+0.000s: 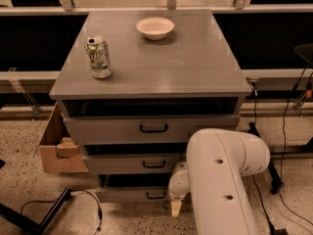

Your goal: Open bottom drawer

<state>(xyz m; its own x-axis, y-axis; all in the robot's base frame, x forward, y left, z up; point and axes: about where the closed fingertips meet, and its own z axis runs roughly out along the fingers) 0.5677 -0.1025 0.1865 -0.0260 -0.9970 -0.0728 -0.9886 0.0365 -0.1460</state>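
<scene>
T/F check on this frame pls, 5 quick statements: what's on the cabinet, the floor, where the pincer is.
1. A can stands upright on the cabinet top, near its left edge. True.
2. The bowl sits on the floor. False: it is on the cabinet top, toward the back.
3. The pincer is low, in front of the bottom drawer, just right of its handle. True.
4. A cardboard box stands right of the cabinet. False: it is on the floor to the left of it.
5. The cabinet has four drawers. False: three fronts show, each with a black handle.
</scene>
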